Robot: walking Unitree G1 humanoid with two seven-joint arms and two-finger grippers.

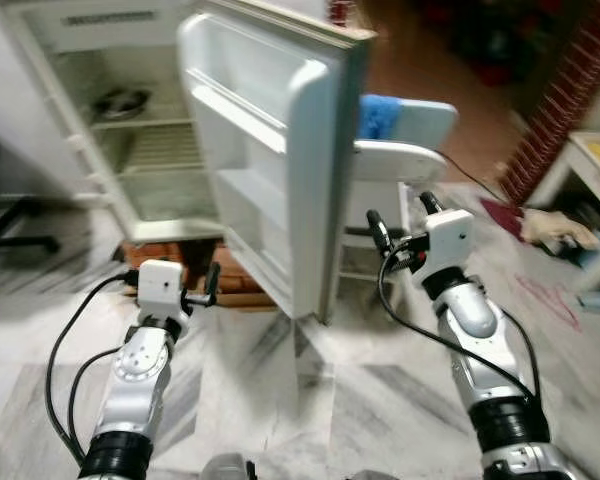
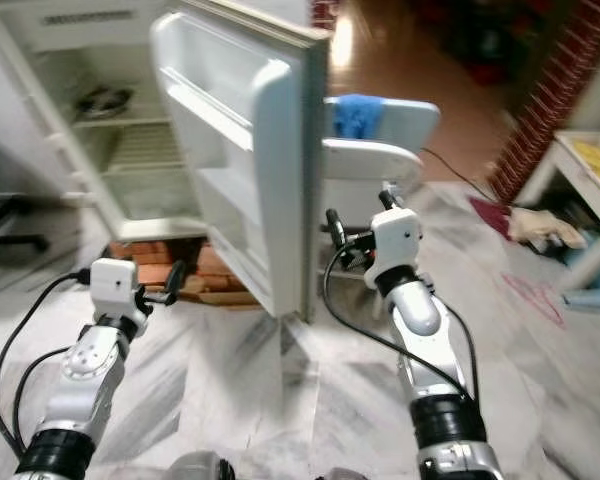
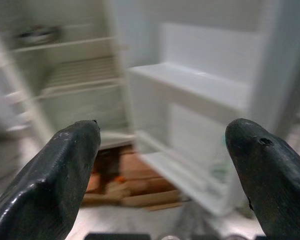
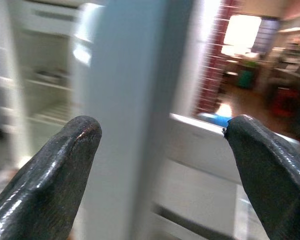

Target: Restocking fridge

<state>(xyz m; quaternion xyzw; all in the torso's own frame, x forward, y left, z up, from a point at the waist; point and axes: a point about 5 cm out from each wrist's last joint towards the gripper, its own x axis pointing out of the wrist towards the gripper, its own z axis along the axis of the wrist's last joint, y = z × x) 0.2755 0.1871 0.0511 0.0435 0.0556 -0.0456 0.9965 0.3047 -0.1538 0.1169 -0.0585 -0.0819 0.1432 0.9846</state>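
At the far left stands the fridge (image 1: 130,130), its cabinet open and its shelves nearly bare, with a dark bowl (image 1: 120,101) on the upper shelf. The fridge rests on stacked bricks (image 1: 195,270) on the marble floor (image 1: 280,390). In front of it the left end effector (image 1: 213,283) hangs low with nothing in it, and the left wrist view shows its fingers (image 3: 55,175) spread wide, aimed toward the lower door racks.

The fridge door (image 1: 280,150) is swung fully out toward the robot. Its long axis is upright, its inner racks face left, and its thin edge points at the camera. The racks look bare.

Right of the door the right end effector (image 1: 400,220) is raised just beside the door's edge, not touching it as far as I can tell, fingers spread and carrying nothing. Behind it is a white plastic chair (image 1: 400,150) with a blue cloth (image 1: 378,115) on it. At the far right a low white table (image 1: 590,160) shows at the frame's edge.

Judging by this, the opening step is done; nothing has been stocked, and fetching and placing items all remains.
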